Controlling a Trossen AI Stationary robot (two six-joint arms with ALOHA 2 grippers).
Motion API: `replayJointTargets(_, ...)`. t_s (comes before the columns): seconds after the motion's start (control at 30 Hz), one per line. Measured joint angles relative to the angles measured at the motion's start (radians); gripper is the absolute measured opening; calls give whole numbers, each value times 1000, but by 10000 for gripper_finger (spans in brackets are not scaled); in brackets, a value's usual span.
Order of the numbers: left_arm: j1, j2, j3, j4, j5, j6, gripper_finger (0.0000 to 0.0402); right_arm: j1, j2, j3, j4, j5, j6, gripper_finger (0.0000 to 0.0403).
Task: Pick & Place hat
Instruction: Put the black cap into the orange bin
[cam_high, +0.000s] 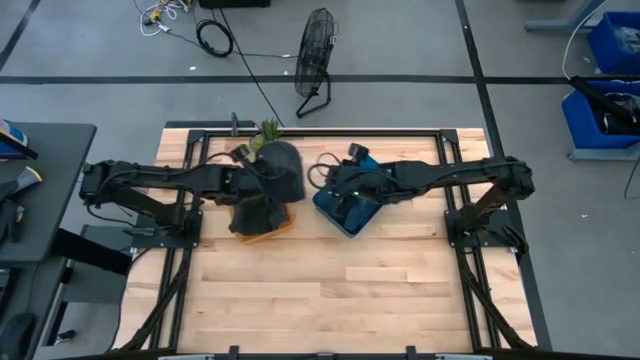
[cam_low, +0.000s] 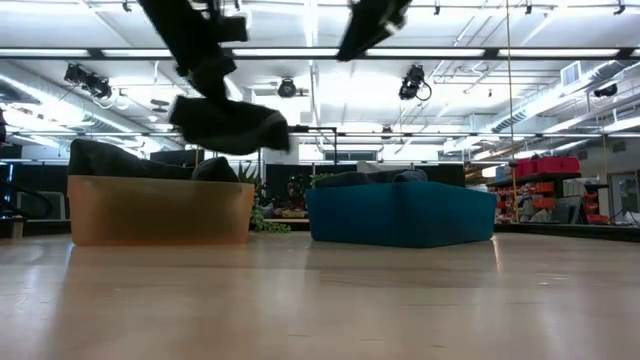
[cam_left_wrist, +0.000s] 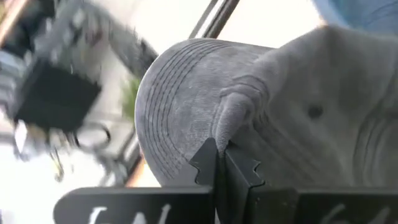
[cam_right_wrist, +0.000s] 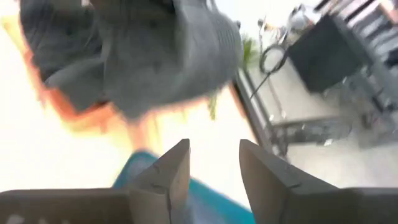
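While both arms are extended toward the middle of the wooden table (cam_high: 330, 290), a dark grey hat (cam_high: 280, 165) is held aloft by the left gripper (cam_left_wrist: 221, 163), whose fingers are pinched tight on a fold of the hat's fabric. In the low view the hat (cam_low: 228, 125) is seen hanging clear above the orange bin (cam_low: 160, 210), not touching it. More dark hats are piled in that orange bin (cam_high: 283, 226), which stands just beside the blue bin (cam_high: 345, 215); dark cloth is also seen heaped above the blue bin's rim in the low view. The right gripper (cam_right_wrist: 212, 163) is held above the blue bin with its fingers parted and nothing between them; the lifted hat (cam_right_wrist: 174, 56) and the orange bin are seen ahead of it, blurred. A small green plant (cam_high: 266, 132) is noted at the table's far edge, just behind the lifted hat and partly hidden by it. On the floor beyond the table a black fan (cam_high: 315, 60) and loose cables (cam_high: 214, 38) are recorded, and blue crates (cam_high: 612, 45) stand at the far right. White markings are seen on the left gripper's body in its wrist view, but they cannot be read.
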Motion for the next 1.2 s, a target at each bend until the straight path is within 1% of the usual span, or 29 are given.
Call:
replayJointTargets(0.1,-16,-33,0,-152,38,-198,9,20,-40,0,-109,-1,130,143)
replayJointTargets(0.2,-39,-42,1,-287,114,-393,9,34,-54,0,-221,-2,271,140)
replayJointTargets(0.27,-48,-41,1,-378,165,-504,14,39,-54,0,-274,-2,334,139)
replayJointTargets(0.33,-53,-29,-8,-417,182,-588,15,42,-47,0,-317,-1,367,139)
replayJointTargets(0.43,-57,-19,-54,-416,206,-653,13,42,-33,-6,-346,-2,392,139)
replayJointTargets(0.57,-52,-15,-112,-396,314,-692,12,42,-28,-24,-343,-2,395,137)
replayJointTargets(0.7,-54,-12,-138,-379,352,-696,21,42,-28,-49,-341,-2,394,137)
replayJointTargets(0.87,-54,-11,-140,-374,353,-552,40,41,-28,-97,-318,-2,378,137)
replayJointTargets(1.03,-46,-11,-140,-377,350,-484,76,40,-28,-131,-318,-2,374,137)
replayJointTargets(1.13,-47,-11,-140,-372,294,-439,101,40,-28,-135,-317,-2,374,137)
replayJointTargets(1.2,-47,-14,-138,-376,286,-416,113,41,-28,-135,-316,-3,374,137)
